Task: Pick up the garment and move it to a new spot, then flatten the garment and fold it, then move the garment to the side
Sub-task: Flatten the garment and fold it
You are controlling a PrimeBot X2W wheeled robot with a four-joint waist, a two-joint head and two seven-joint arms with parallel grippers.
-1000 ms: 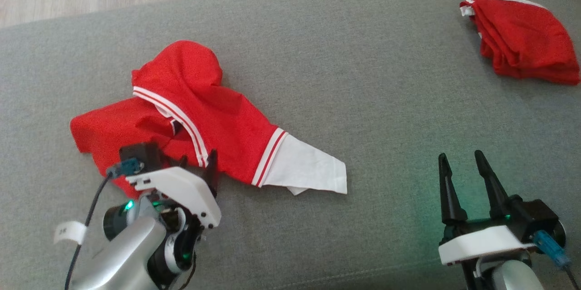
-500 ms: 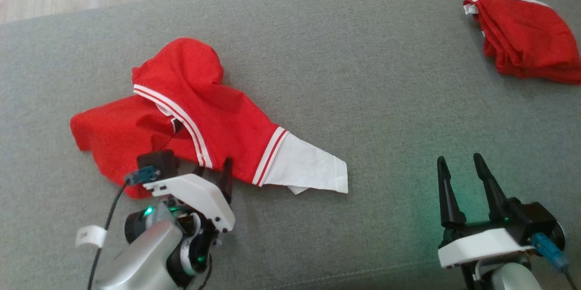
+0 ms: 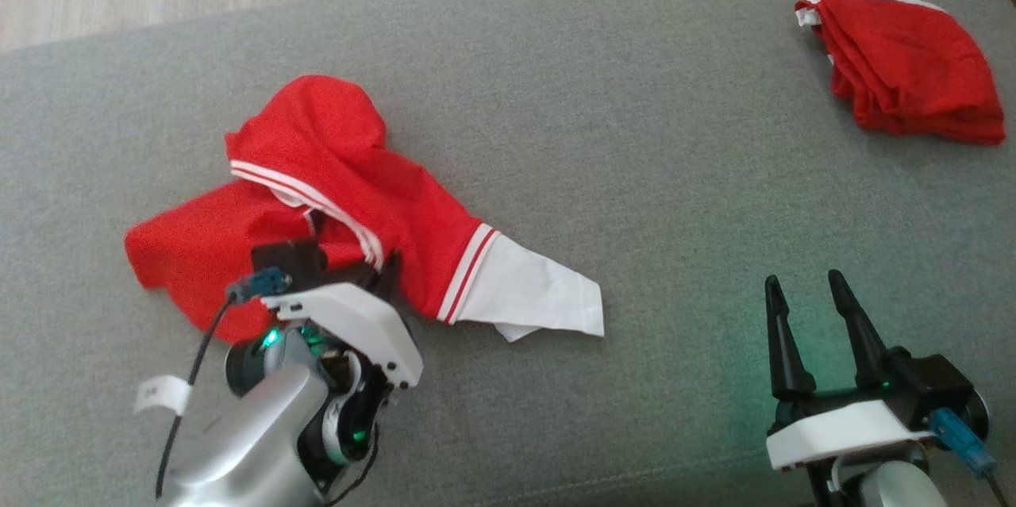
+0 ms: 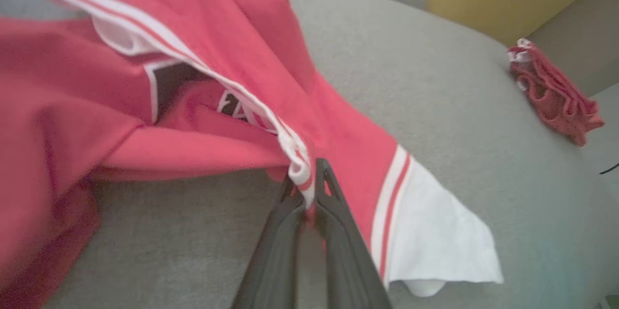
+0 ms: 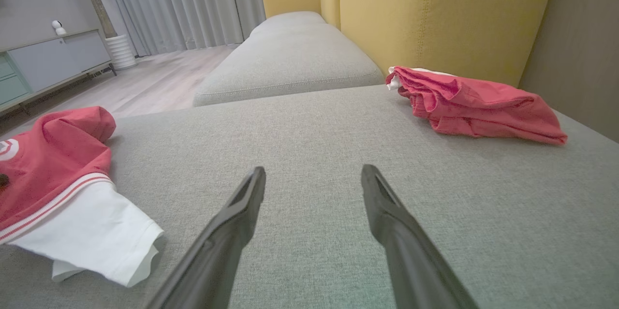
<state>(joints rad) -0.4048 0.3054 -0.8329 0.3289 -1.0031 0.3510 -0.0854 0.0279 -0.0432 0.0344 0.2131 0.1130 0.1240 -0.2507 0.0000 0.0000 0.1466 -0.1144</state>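
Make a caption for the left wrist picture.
Left claw pinching the striped edge of the red shirt on the gray sofa.

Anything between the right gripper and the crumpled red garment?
No. Bare grey cushion runs from the right gripper to the garment, whose white end lies nearest. The head and right wrist views show it.

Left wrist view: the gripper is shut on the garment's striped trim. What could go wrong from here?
1. The left gripper pinches just a narrow bit of trim near its fingertips; it could slip out on lifting.
2. The garment lies crumpled in overlapping layers, so a one-point lift may leave it bunched, white sleeve dragging on the cushion.
3. The right gripper stands open, apart from it: no second hold.
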